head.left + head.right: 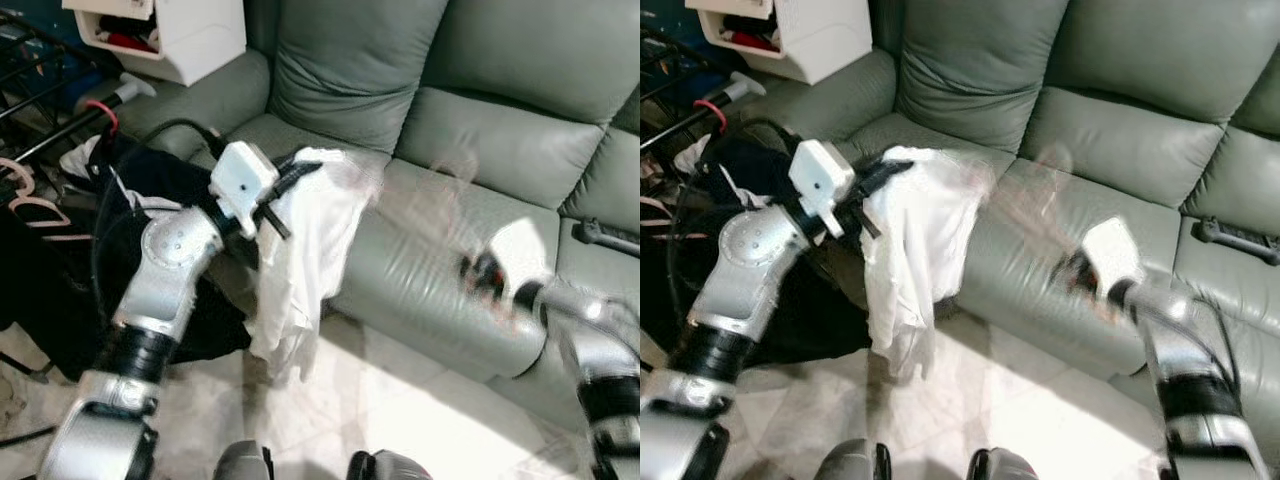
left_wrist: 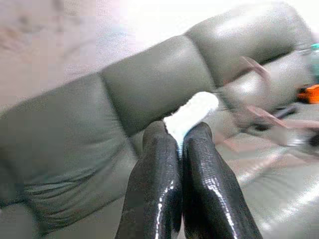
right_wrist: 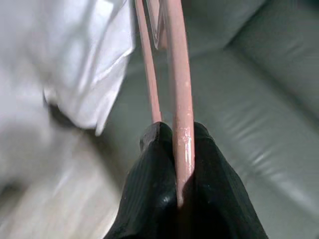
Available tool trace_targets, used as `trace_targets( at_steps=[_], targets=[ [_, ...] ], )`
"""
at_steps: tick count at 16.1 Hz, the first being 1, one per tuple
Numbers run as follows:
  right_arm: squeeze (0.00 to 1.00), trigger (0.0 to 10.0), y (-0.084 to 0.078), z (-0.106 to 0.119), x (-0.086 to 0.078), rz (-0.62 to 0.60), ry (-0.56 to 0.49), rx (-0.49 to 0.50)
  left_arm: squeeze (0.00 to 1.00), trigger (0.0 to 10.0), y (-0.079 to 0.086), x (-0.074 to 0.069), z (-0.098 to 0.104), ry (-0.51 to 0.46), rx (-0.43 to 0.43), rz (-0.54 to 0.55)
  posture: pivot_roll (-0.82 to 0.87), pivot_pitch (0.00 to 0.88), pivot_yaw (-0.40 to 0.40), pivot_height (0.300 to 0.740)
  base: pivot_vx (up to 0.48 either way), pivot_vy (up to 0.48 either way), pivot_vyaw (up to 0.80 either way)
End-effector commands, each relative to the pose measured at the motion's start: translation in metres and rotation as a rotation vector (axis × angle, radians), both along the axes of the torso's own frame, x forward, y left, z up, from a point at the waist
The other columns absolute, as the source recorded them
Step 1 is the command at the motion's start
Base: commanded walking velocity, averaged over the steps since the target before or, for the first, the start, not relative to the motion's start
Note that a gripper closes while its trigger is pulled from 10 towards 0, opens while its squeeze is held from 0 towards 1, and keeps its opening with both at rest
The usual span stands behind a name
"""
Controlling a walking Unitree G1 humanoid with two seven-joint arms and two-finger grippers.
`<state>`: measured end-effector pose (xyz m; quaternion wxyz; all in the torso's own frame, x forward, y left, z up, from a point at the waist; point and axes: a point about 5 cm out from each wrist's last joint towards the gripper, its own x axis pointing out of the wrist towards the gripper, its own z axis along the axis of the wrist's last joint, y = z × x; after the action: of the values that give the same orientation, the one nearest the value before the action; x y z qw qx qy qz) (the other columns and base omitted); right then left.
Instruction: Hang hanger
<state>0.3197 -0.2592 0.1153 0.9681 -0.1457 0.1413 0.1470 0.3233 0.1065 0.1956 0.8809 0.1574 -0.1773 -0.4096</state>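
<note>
**A:** What have you got in each gripper?

**B:** My left gripper [image 2: 180, 144] is pinched shut on a fold of the white shirt [image 1: 305, 250], which hangs below the jaws over the sofa [image 1: 520, 140] edge. My right gripper [image 3: 174, 137] is clamped on the pink hanger [image 3: 178, 74], the rod caught between the two fingers.

**A:** Which way does the hanger run?

**B:** Straight out ahead of the right jaws, long axis along the fingers, its far end pointing at the shirt. In the head views it's a blurred pink streak [image 1: 1025, 205] between the two grippers.

**A:** So the move turns on what?

**B:** On closing that gap. The hanger's tip is near the shirt's top edge; I judge it isn't inside the cloth yet. The right arm carries it, so I'd steer that tip toward the collar held at the left jaws.
</note>
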Motion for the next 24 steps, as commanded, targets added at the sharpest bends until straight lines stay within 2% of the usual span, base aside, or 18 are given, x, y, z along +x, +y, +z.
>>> trace_targets(
  at_steps=[1, 3, 5, 7, 8, 9, 10, 11, 12, 13, 15, 16, 17, 18, 19, 21, 22, 24],
  targets=[
    [0.0, 10.0, -0.004, 0.014, 0.005, -0.043, -0.084, 0.028, 0.0, 10.0, -0.001, -0.003, 0.001, -0.006, 0.008, -0.021, -0.03, 0.058, 0.029, 0.74, 0.0, 0.0, 0.0],
    [0.0, 10.0, 0.003, 0.025, 0.01, -0.048, -0.148, 0.06, 0.0, 10.0, -0.008, -0.01, -0.008, 0.017, 0.007, -0.044, -0.04, 0.06, 0.023, 0.74, 0.0, 0.0, 0.0],
    [0.0, 10.0, 0.002, 0.034, 0.02, -0.124, -0.194, 0.16, 0.0, 10.0, -0.019, -0.02, -0.009, 0.047, -0.017, -0.089, -0.03, 0.06, 0.017, 0.74, 0.0, 0.0, 0.0],
    [0.0, 10.0, 0.006, 0.035, 0.026, -0.16, -0.177, 0.275, 0.0, 10.0, -0.027, -0.027, -0.008, 0.045, -0.015, -0.118, -0.03, 0.06, 0.014, 0.74, 0.0, 0.0, 0.0],
    [0.0, 10.0, 0.012, 0.033, 0.03, -0.181, -0.12, 0.401, 0.0, 10.0, -0.03, -0.029, -0.008, 0.024, -0.005, -0.12, -0.03, 0.061, 0.012, 0.74, 0.0, 0.0, 0.0],
    [0.0, 10.0, 0.016, 0.031, 0.031, -0.176, -0.083, 0.451, 0.0, 10.0, -0.03, -0.028, -0.008, 0.014, 0.001, -0.112, -0.03, 0.06, 0.012, 0.74, 0.0, 0.0, 0.0],
    [0.0, 10.0, 0.031, 0.024, 0.027, -0.074, 0.006, 0.464, 0.0, 10.0, -0.03, -0.026, -0.006, -0.014, 0.022, -0.101, -0.03, 0.061, 0.012, 0.74, 0.0, 0.0, 0.0],
    [0.0, 10.0, 0.04, 0.017, 0.021, 0.009, 0.069, 0.421, 0.0, 10.0, -0.03, -0.025, -0.004, -0.039, 0.044, -0.088, -0.03, 0.06, 0.009, 0.74, 0.0, 0.0, 0.0],
    [0.0, 10.0, 0.045, 0.003, 0.008, 0.136, 0.157, 0.319, 0.0, 10.0, -0.028, -0.023, -0.002, -0.097, 0.103, -0.071, -0.03, 0.06, 0.009, 0.74, 0.0, 0.0, 0.0],
    [0.0, 10.0, 0.039, -0.004, 0.005, 0.111, 0.195, 0.312, 0.0, 10.0, -0.026, -0.022, -0.001, -0.121, 0.131, -0.069, -0.03, 0.06, 0.009, 0.74, 0.0, 0.0, 0.0],
    [0.0, 10.0, 0.026, 0.0, 0.012, -0.022, 0.169, 0.381, 0.0, 10.0, -0.027, -0.026, 0.002, -0.088, 0.088, -0.093, -0.03, 0.06, 0.009, 0.74, 0.0, 0.0, 0.0],
    [0.0, 10.0, 0.022, 0.008, 0.018, -0.103, 0.127, 0.512, 0.0, 10.0, -0.032, -0.039, -0.004, 0.0, 0.061, -0.195, -0.03, 0.06, 0.009, 0.74, 0.0, 0.0, 0.0],
    [0.0, 10.0, 0.022, 0.006, 0.018, -0.117, 0.146, 0.551, 0.0, 10.0, -0.036, -0.046, -0.007, 0.063, 0.025, -0.246, -0.03, 0.059, 0.007, 0.74, 0.0, 0.0, 0.0],
    [0.0, 10.0, 0.023, 0.003, 0.017, -0.106, 0.173, 0.565, 0.0, 10.0, -0.037, -0.049, -0.009, 0.078, 0.046, -0.272, -0.03, 0.059, 0.005, 0.74, 0.0, 0.0, 0.0],
    [0.0, 10.0, 0.033, -0.004, 0.008, 0.021, 0.248, 0.496, 0.0, 10.0, -0.032, -0.045, -0.014, 0.022, 0.127, -0.227, -0.02, 0.058, 0.0, 0.74, 0.0, 0.0, 0.0],
    [0.0, 10.0, 0.041, -0.007, 0.0, 0.153, 0.281, 0.408, 0.0, 10.0, -0.025, -0.038, -0.014, -0.008, 0.16, -0.18, -0.02, 0.058, 0.0, 0.74, 0.0, 0.0, 0.0],
    [0.0, 10.0, 0.04, -0.008, -0.003, 0.182, 0.293, 0.372, 0.0, 10.0, -0.022, -0.037, -0.013, -0.016, 0.176, -0.164, -0.02, 0.057, -0.004, 0.74, 0.0, 0.0, 0.0],
    [0.0, 10.0, 0.027, -0.008, -0.008, 0.203, 0.323, 0.308, 0.0, 10.0, -0.01, -0.029, -0.012, -0.092, 0.278, -0.103, -0.02, 0.057, -0.004, 0.74, 0.0, 0.0, 0.0]
  ],
)
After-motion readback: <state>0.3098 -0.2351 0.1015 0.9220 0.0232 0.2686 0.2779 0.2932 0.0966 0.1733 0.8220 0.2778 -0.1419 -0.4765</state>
